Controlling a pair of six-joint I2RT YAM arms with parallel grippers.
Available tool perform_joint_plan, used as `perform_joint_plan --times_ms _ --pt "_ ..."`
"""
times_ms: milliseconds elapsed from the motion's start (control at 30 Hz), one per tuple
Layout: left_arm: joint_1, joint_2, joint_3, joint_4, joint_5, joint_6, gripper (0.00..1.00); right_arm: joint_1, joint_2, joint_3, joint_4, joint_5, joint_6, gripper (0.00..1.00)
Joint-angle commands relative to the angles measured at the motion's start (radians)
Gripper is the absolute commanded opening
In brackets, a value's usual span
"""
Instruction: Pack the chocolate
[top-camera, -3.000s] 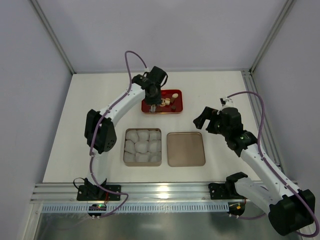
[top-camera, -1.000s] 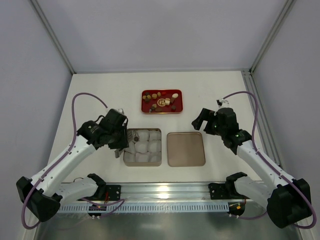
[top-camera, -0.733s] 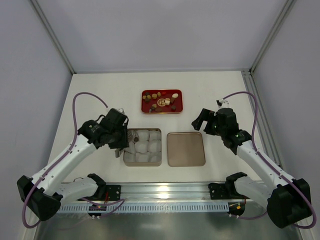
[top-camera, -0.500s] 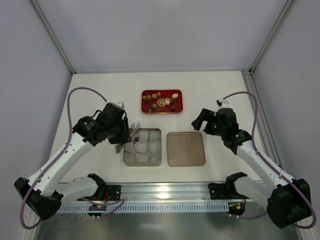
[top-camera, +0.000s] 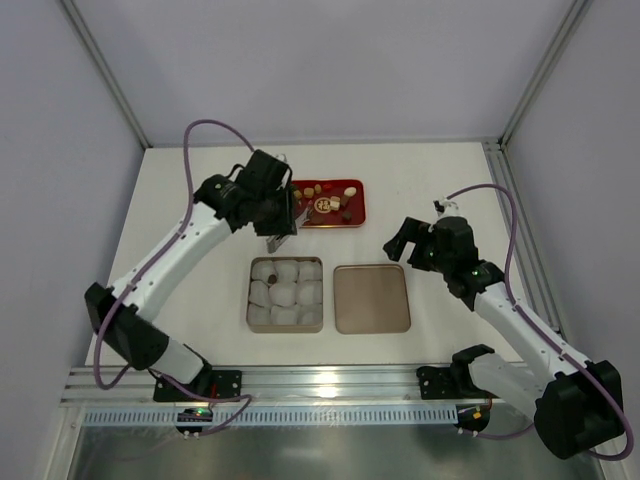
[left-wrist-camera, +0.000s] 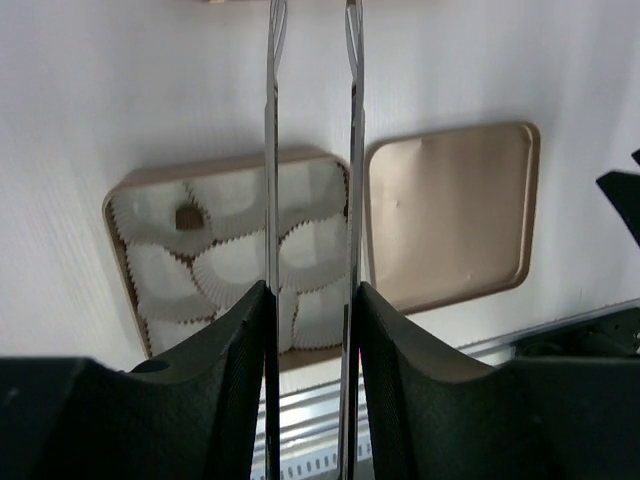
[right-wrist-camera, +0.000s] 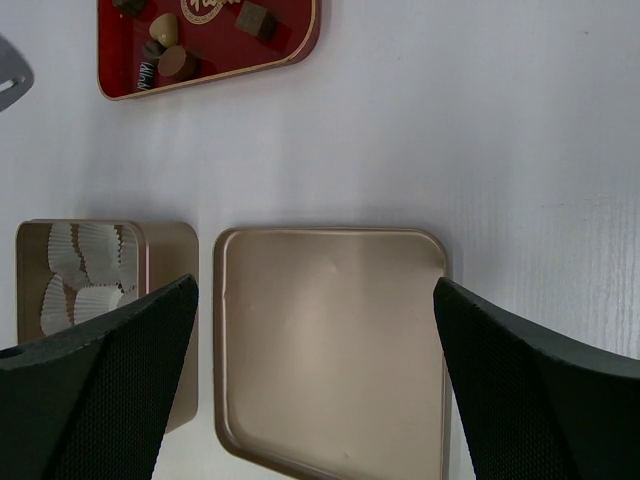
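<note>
While the left end effector (top-camera: 280, 238) hangs, chocolate (top-camera: 322, 205) seemingly lies just rightward.

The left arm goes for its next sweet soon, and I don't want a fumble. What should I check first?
1. Left fingers apart and empty: ok.
2. Chocolates remaining on the flat red rectangular tray: ok.
3. White crinkled paper cups free in the square gold tin: ok; one dark chocolate fills a corner cup.
4. Flat gold lid lying beside the tin, not over it: ok.
5. Right gripper off the tray: ok, open.
</note>
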Motion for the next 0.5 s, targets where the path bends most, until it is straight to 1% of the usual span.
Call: perform_joint_plan --times_ms 0,33,100,133,267,467 --pt "-0.004 0.122 0.119 0.092 0.001 0.065 0.39 -0.001 -0.036 0.024 -0.003 0.006 -0.001 1.0" --pt "-0.004 0.192 0.179 0.094 0.004 0.071 0.39 -0.001 -0.042 0.025 -0.017 0.006 -0.001 1.0" --pt "-0.004 0.262 0.23 0.094 0.007 0.088 0.4 -0.001 -0.062 0.028 -0.026 0.011 -0.003 1.0" --pt "-0.004 0.317 0.28 0.094 0.008 0.094 0.4 0.0 -0.069 0.03 -0.039 0.013 -0.004 1.0" --pt "-0.004 0.437 0.38 0.083 -0.004 0.114 0.4 -0.001 -0.1 0.039 -0.069 0.022 -0.007 1.0" --pt "-0.004 0.523 0.454 0.083 -0.005 0.128 0.42 -0.001 -0.135 0.047 -0.105 0.036 -0.013 1.0"
